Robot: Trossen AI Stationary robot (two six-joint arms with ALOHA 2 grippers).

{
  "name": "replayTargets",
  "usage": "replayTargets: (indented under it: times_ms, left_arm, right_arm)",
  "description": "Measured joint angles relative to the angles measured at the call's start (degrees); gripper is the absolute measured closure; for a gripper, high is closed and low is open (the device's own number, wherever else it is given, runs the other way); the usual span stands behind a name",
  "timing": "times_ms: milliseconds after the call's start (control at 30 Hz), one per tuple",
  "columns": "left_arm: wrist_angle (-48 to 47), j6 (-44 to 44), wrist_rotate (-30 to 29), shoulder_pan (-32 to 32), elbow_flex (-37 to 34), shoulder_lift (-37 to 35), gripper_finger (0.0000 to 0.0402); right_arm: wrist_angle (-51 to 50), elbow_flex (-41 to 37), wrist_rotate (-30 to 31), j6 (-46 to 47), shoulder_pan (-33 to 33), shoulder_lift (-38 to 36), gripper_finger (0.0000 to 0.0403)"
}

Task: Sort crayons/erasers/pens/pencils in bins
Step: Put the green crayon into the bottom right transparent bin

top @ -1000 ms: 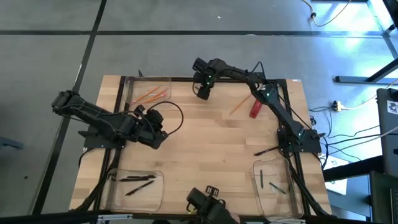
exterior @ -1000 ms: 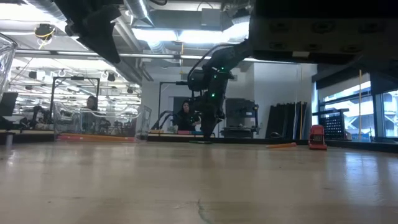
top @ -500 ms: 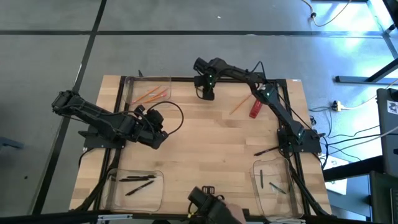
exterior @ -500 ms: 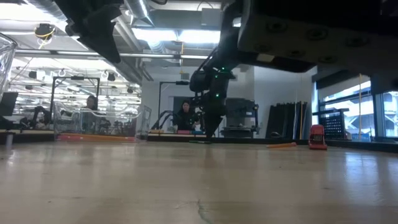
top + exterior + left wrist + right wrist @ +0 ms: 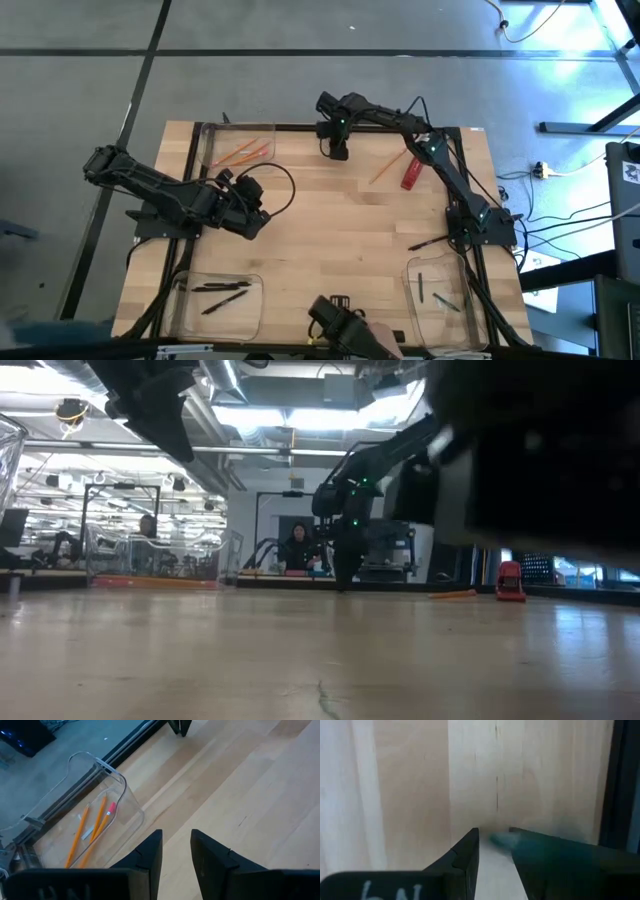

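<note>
My right gripper reaches to the table's far edge, points down and stands open just over the wood. A small blurred blue-green thing lies at one fingertip. My left gripper hovers open and empty at the left, facing the far-left bin, which holds pencils. The near-left bin holds pens. Two pens lie in the near-right bin. A loose pencil and a loose pen lie on the table. My right gripper comes from above, pointing down, with its fingers close over the table. The blue-green thing sits right at that fingertip. I cannot tell whether the finger touches it.
A thick red block lies beside the loose pencil at the far right. A dark device with a person's hand is at the near edge, and a dark blurred shape fills the low view's upper right. Bare wood spans the table's middle.
My right gripper has shifted a little toward the table's right edge along the far edge, sunk toward the wood and rolled about its own pointing line. Its finger gap looks unchanged. The dark device at the near edge has moved.
</note>
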Motion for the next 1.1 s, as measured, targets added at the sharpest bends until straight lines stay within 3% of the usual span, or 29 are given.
replayTargets:
  times_ms: [633, 1100]
  left_arm:
    - [0.0, 0.0, 0.0, 0.0, 0.0, 0.0, 0.0306]
    - [0.0, 0.0, 0.0, 0.0, 0.0, 0.0, 0.0306]
  right_arm:
    - [1.2, -0.7, 0.7, -1.1, 0.0, 0.0, 0.0294]
    - [2.1, -0.8, 0.7, -0.6, 0.0, 0.1, 0.0372]
